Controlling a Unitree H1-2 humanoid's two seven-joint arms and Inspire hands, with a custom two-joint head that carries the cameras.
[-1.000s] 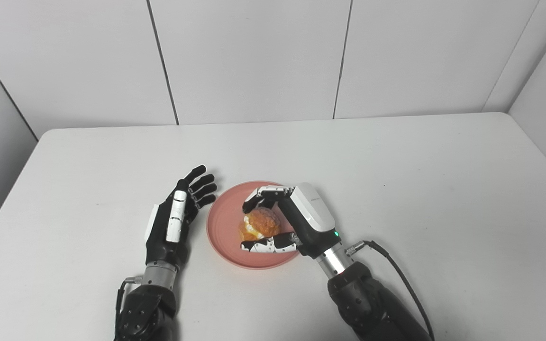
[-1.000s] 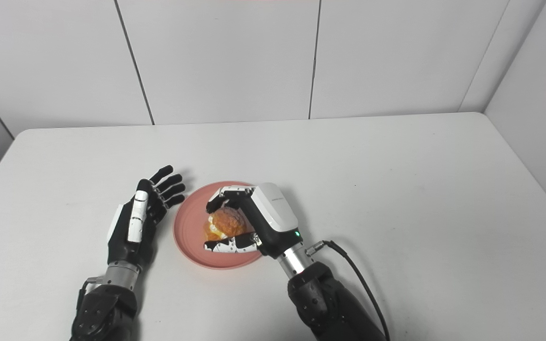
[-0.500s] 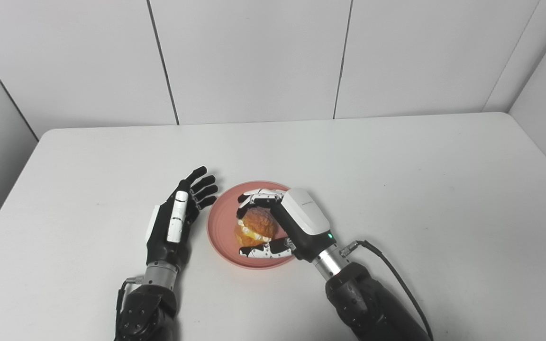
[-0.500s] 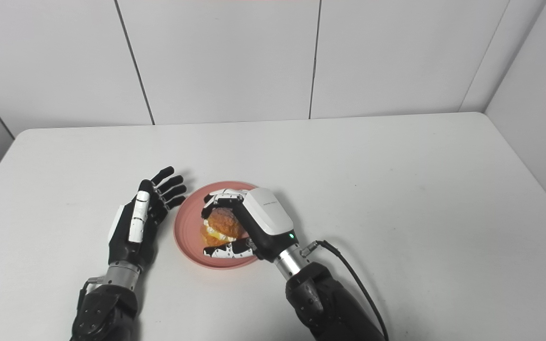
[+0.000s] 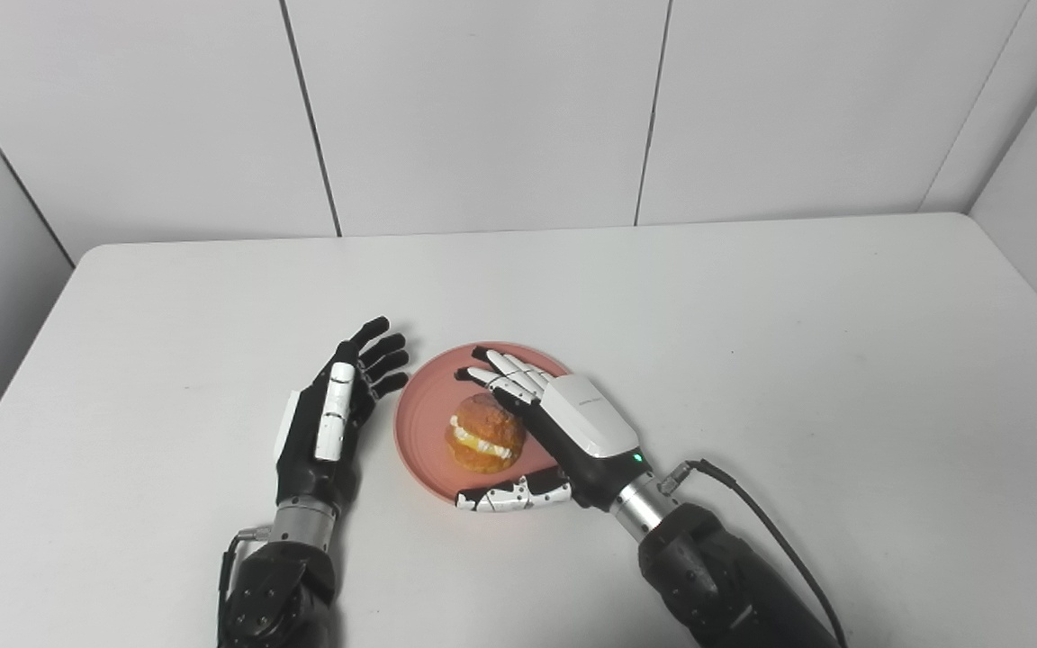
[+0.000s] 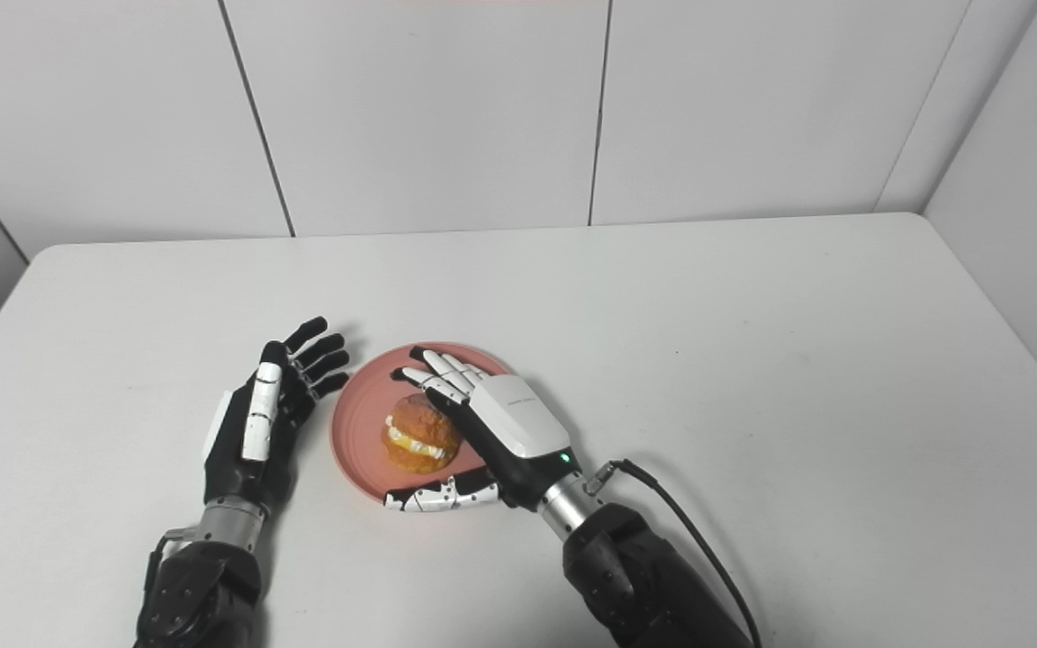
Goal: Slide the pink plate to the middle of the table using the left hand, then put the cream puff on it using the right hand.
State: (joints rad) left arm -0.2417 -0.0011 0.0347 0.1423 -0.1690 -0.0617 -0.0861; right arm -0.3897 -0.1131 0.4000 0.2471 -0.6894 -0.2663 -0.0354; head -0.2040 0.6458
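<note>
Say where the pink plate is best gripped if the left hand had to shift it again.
Probably its left rim: that edge of the plate is bare and nearest the open left hand, while the cream puff and open right hand take up the other side.

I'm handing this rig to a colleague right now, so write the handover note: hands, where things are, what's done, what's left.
Right hand: open, fingers spread over the plate's right side, thumb along its near rim, holding nothing.
Left hand: open, just left of the plate, holding nothing.
Pink plate: near the middle of the table, a little left of centre.
Cream puff: sits on the plate, free of the fingers.
Done: plate placed, puff on it.
Left: draw the right hand clear without nudging the puff.
</note>
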